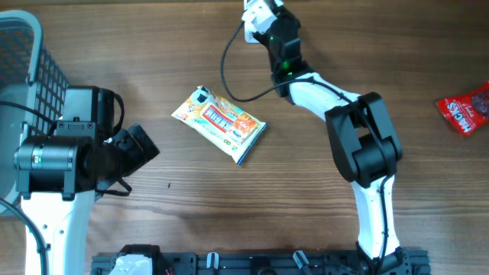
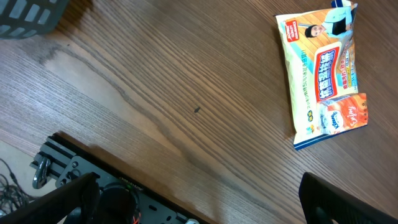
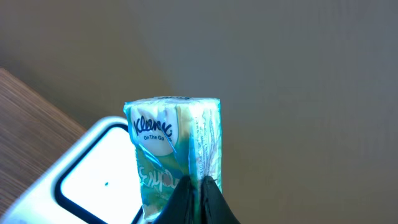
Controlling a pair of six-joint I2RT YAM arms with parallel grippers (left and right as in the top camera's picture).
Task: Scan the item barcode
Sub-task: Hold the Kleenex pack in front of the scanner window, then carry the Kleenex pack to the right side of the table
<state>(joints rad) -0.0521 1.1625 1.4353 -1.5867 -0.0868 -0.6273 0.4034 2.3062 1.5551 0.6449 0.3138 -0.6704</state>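
While the left jaws gape empty, the right jaws pinch a Kleenex pack [image 3: 177,149].

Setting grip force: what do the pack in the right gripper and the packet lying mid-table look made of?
The Kleenex pack, pinched in the right gripper, looks like thin, soft plastic film: glossy, wrinkled along its edges. The packet mid-table is probably printed plastic film too: bright colour print and a flat sealed edge, lying limp.

A green Kleenex tissue pack [image 3: 177,149] is held up by what may be a white scanner [image 3: 81,177].
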